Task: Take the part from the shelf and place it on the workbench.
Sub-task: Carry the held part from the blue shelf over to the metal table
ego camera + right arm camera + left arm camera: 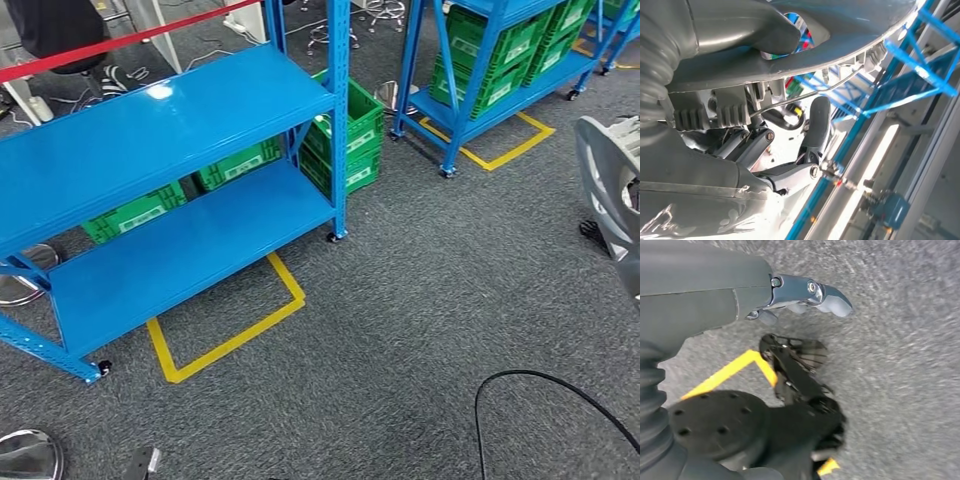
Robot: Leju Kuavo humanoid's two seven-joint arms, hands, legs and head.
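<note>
1. Silver-grey cast metal part (607,195) at right edge of head view, gripped by right hand (791,165), fingers curled under it.
2. Left hand (806,295) holds nothing, fingers loosely extended over grey carpet (407,330).
3. Blue steel shelf (158,120) upper left; table unseen. Likely carrying: keep grip firm, turn slowly.

Head cam: high, looking down at grey carpet (423,330) and blue steel shelf (162,130). Left wrist cam: close, facing the carpet and yellow floor tape (730,371), shared with head. Right wrist cam: very close, blue racking behind.
</note>
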